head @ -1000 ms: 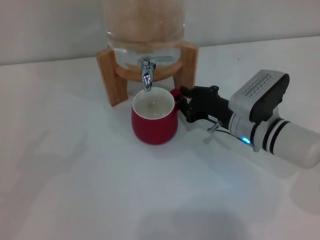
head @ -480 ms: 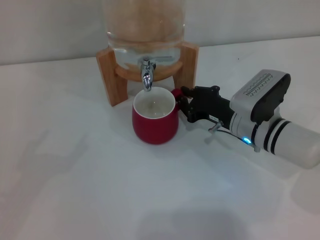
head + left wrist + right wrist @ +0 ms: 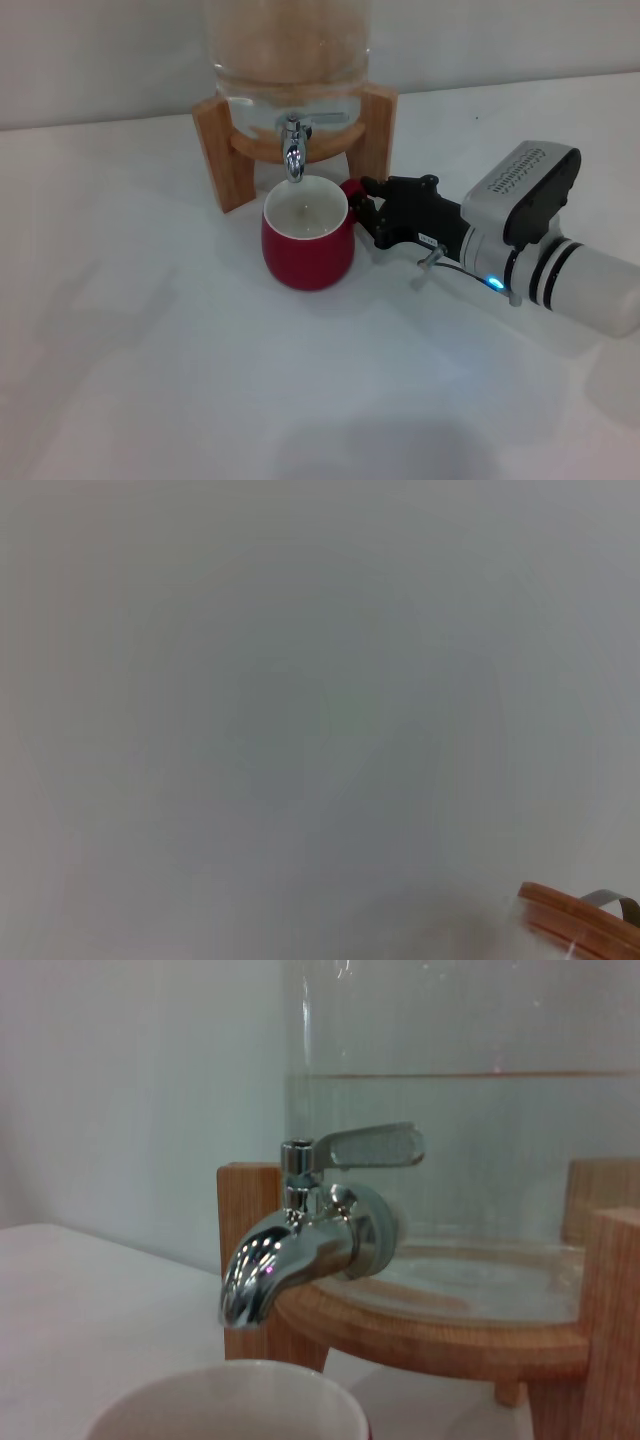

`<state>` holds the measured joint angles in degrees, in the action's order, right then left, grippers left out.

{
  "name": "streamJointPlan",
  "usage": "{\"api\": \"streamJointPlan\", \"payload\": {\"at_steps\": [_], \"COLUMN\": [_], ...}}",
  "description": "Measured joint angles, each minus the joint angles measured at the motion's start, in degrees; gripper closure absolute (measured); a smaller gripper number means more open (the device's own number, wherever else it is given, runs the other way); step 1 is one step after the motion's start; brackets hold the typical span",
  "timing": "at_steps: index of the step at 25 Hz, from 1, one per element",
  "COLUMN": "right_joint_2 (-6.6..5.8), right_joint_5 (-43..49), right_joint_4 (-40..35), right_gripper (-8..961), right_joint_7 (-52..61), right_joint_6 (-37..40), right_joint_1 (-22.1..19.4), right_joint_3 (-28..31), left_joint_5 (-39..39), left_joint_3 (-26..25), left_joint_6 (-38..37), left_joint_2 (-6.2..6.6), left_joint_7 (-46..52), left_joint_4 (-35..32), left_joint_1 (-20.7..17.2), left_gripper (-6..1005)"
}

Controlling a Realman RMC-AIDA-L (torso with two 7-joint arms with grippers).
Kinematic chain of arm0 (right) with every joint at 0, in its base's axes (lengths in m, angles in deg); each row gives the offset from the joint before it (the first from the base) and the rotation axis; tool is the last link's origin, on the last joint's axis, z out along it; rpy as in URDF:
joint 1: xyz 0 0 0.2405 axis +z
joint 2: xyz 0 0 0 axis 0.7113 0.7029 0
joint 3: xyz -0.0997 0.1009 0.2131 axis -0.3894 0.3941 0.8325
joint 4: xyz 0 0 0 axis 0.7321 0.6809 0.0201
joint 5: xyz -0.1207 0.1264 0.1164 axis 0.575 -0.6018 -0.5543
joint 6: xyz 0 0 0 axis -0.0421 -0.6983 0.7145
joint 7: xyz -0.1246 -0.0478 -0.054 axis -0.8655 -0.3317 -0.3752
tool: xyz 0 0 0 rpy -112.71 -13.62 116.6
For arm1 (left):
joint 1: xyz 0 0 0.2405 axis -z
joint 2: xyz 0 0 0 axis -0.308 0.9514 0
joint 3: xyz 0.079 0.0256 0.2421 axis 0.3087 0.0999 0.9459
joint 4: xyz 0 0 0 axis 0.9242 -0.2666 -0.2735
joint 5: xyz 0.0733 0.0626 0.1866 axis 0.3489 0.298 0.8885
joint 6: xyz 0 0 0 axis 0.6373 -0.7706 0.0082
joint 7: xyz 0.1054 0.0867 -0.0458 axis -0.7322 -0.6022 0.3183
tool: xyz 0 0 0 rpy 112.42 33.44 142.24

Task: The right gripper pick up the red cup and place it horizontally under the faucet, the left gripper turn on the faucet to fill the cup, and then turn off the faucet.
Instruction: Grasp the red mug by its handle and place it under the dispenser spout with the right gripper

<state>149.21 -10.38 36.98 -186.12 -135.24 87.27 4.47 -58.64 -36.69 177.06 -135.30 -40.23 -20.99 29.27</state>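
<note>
White counter (image 3: pixel 180 380) spreads under everything, with a pale wall behind it. Largest on it is the clear glass dispenser jar (image 3: pixel 290 50), holding water, seated in a wooden stand (image 3: pixel 222 160) right beside the right tool's fingertips. Next in bulk is the right arm (image 3: pixel 560 270), white and grey with a small blue light, lying low over the counter and reaching in from the right. The red cup (image 3: pixel 307 245) stands upright on the counter directly at the tip of the right tool (image 3: pixel 362 212), its off-white inside facing up and its red loop handle turned toward that tool. The black fingers of the right tool are pressed onto the handle, pinching it. The faucet (image 3: pixel 293 150), a shiny chrome spigot with its lever lying level, juts from the jar just above and beyond the cup's far rim; in the right wrist view the faucet (image 3: pixel 300 1245) hangs right over the cup's pale rim (image 3: pixel 225 1400). The left tool shows in no view; its wrist camera sees only blank wall and a corner of a wooden lid (image 3: pixel 585 925).
</note>
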Motion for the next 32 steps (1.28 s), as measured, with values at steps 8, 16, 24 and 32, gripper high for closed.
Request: {"api": "streamJointPlan", "payload": {"at_steps": [8,16,24,32], "right_joint_2": [-0.13,-0.26,-0.3,-0.56], "right_joint_5": [1.11,3.04,4.21,6.81], "right_joint_4": [-1.08,-1.92,-3.04,-3.66], "right_gripper": [701,694,686,679], "right_joint_7": [1.59,4.51,6.24,9.01], "right_joint_6": [-1.5,-1.88,-3.81,-4.65], "right_joint_1": [-0.66,-0.85,-1.94,-2.46], "right_joint_3": [0.16,-0.01,-0.02,-0.02], "left_joint_5": [0.0,0.0,0.0,0.0], "left_joint_3": [0.0,0.0,0.0,0.0], "left_joint_6": [0.0,0.0,-0.01,0.03], "left_joint_2": [0.0,0.0,0.0,0.0], "left_joint_7": [0.0,0.03,0.01,0.12], "left_joint_4": [0.0,0.0,0.0,0.0], "left_joint_1": [0.0,0.0,0.09,0.01], "left_gripper": [125,125,125,125]}}
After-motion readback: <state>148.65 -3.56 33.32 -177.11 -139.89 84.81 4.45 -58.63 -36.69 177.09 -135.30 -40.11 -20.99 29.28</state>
